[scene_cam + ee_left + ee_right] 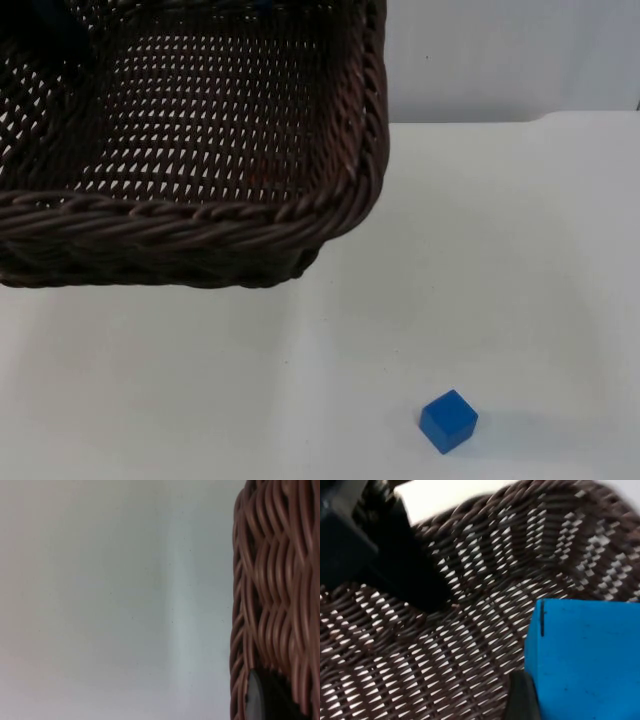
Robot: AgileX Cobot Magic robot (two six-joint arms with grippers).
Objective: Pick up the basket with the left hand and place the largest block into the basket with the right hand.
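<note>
Large blue block [585, 660] pinched in right gripper [555, 700] fingers above basket [200, 215] floor; left gripper [267, 697] fingers clamp basket wall; small blue cube [448, 421] on desk [520, 260].

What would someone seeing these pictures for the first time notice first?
The dark brown wicker basket looms at the top view's upper left, lifted near the camera. In the right wrist view a large blue block sits at the right claw above the basket's woven floor. A small blue cube lies on the white table.
</note>
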